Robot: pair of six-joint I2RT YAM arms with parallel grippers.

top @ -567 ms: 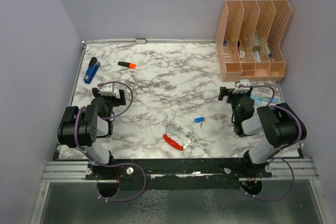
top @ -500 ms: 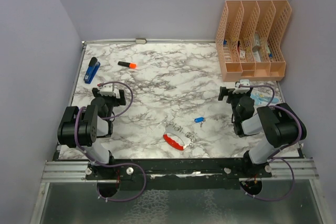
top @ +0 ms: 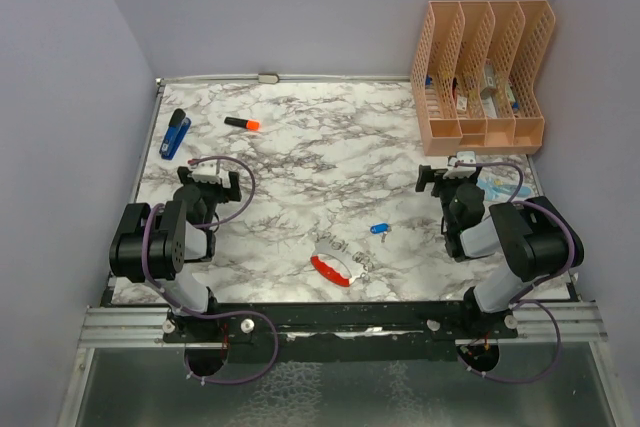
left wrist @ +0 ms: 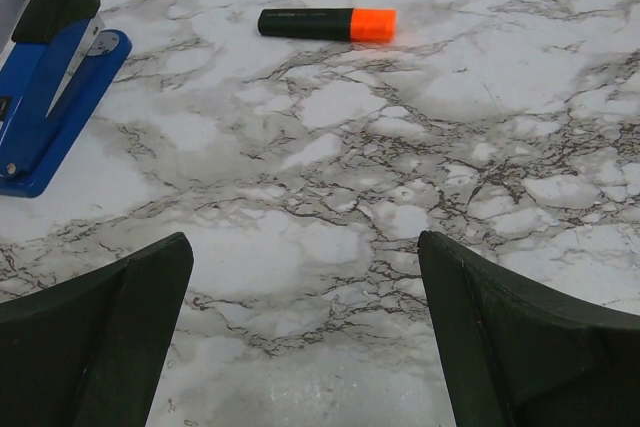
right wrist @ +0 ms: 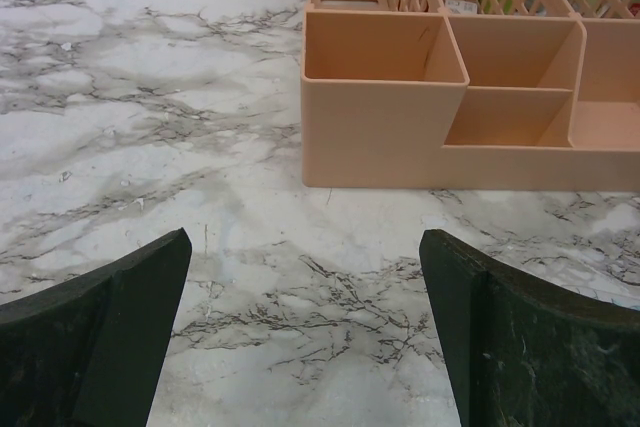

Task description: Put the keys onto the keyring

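The keyring (top: 331, 262), a loop with a red crescent side and a silvery side, lies on the marble table near the front middle. Small silvery keys (top: 360, 259) lie right beside it. A key with a blue head (top: 378, 228) lies apart, up and to the right. My left gripper (top: 211, 180) rests at the left of the table, open and empty; its wrist view shows only bare marble between the fingers (left wrist: 100, 337). My right gripper (top: 447, 176) rests at the right, open and empty, facing the organizer. The keys and keyring are out of both wrist views.
A blue stapler (top: 175, 133) (left wrist: 50, 87) and an orange-and-black marker (top: 242, 124) (left wrist: 325, 23) lie at the back left. A peach desk organizer (top: 480, 77) (right wrist: 450, 97) stands at the back right. Walls close in the left, back and right sides.
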